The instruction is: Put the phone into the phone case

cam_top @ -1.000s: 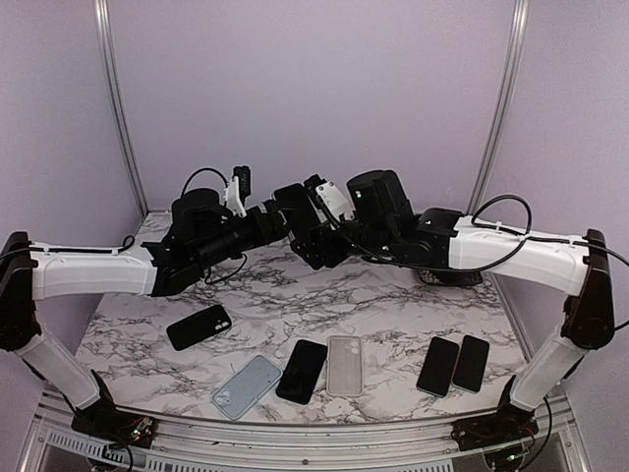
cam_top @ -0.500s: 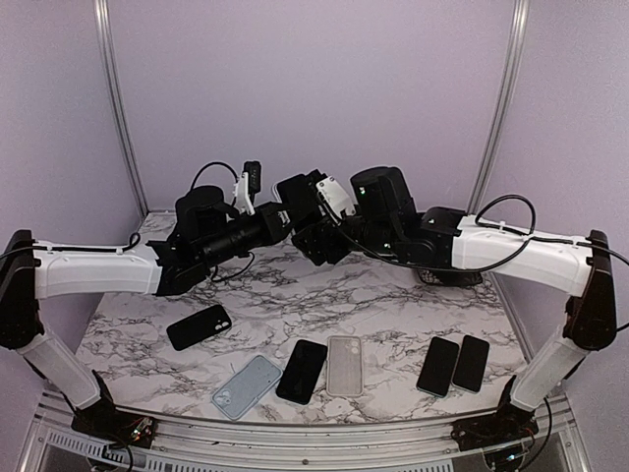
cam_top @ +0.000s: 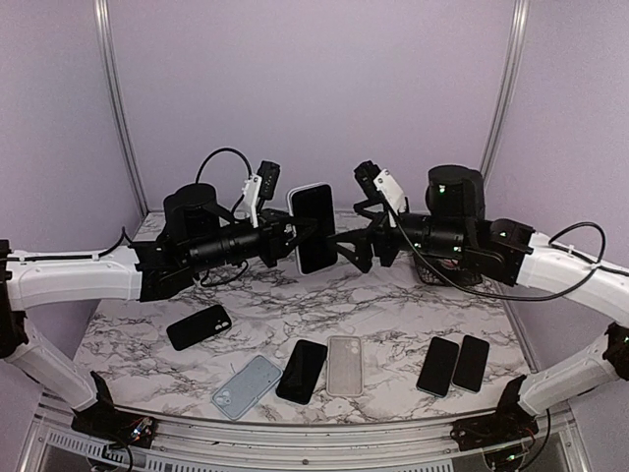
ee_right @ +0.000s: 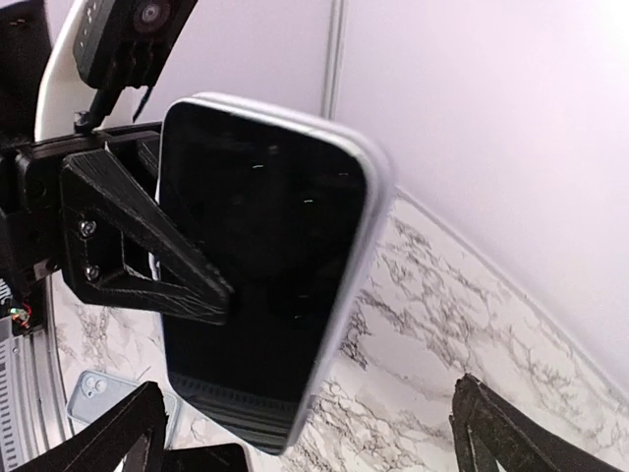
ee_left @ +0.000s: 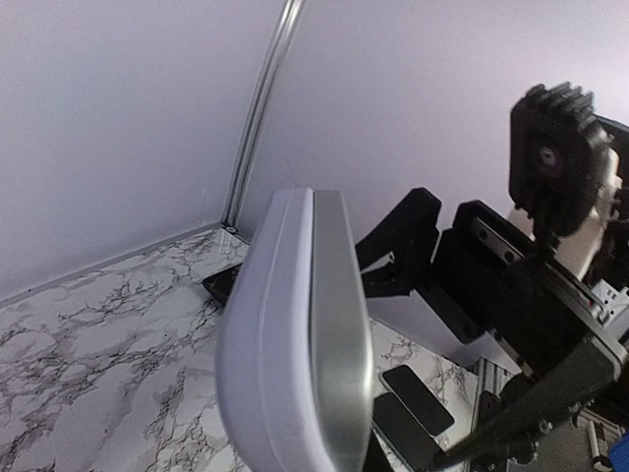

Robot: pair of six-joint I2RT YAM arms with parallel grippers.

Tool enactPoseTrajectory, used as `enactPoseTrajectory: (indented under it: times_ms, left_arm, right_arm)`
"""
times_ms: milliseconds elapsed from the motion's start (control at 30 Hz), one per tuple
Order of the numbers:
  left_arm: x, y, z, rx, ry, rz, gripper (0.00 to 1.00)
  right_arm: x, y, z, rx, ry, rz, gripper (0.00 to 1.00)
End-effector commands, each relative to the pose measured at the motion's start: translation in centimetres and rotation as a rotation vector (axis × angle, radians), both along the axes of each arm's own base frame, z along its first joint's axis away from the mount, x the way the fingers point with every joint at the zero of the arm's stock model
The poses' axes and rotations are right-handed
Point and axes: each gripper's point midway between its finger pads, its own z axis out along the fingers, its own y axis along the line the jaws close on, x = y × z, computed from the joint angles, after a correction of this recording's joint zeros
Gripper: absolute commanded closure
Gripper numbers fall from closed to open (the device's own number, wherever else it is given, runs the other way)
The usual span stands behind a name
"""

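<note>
One phone (cam_top: 314,228), seemingly seated in its case (ee_left: 257,339), stands upright above the table (cam_top: 393,300), pinched by the left gripper (cam_top: 293,238) alone. The right gripper (cam_top: 356,248) gapes beside it, empty. Risk: the narrow pinch slips and the phone drops.

Quick headcount, seven slabs total. One phone (cam_top: 315,228) with a pale rim, up at the left gripper (cam_top: 293,241). Four dark phones (cam_top: 302,371) lying flat lower down: one on the left gripper's side, one below the gap between the grippers, two side by side on the right gripper's (cam_top: 352,248) side. Two pale cases, a bluish case (cam_top: 247,385) and a greyish case (cam_top: 344,365), flanking that middle one.
</note>
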Motion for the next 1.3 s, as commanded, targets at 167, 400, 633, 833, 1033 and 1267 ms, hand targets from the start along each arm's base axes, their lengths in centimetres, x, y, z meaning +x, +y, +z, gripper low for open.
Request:
enactPoseTrajectory:
  times_ms: [167,400,633,833,1033,1267]
  left_arm:
    - [-11.6,0.6,7.6,-0.023,-0.439,-0.385,1.0]
    - [-13.7,0.5,8.6,-0.045,-0.484,-0.453,1.0]
    - [-14.2,0.2,8.4,-0.039,-0.483,-0.466,1.0]
    - [-13.8,0.0,8.0,-0.018,-0.482,-0.447,1.0]
    - [-13.6,-0.3,6.3,0.061,-0.486,-0.436,1.0]
    - [-13.8,-0.5,5.3,0.113,-0.51,-0.431,1.0]
  right_arm:
    - [-8.7,-1.2,4.3,0.125,-0.224,0.468,0.01]
    - [-10.8,0.9,3.4,0.114,-0.115,0.672,0.42]
    - [-11.5,1.2,4.0,0.125,-0.13,0.691,1.0]
    - [-11.1,0.7,4.8,0.133,-0.159,0.642,0.96]
    - [-10.3,-0.2,6.8,0.096,-0.199,0.561,0.16]
    - [-11.9,0.3,8.5,0.136,-0.195,0.662,0.44]
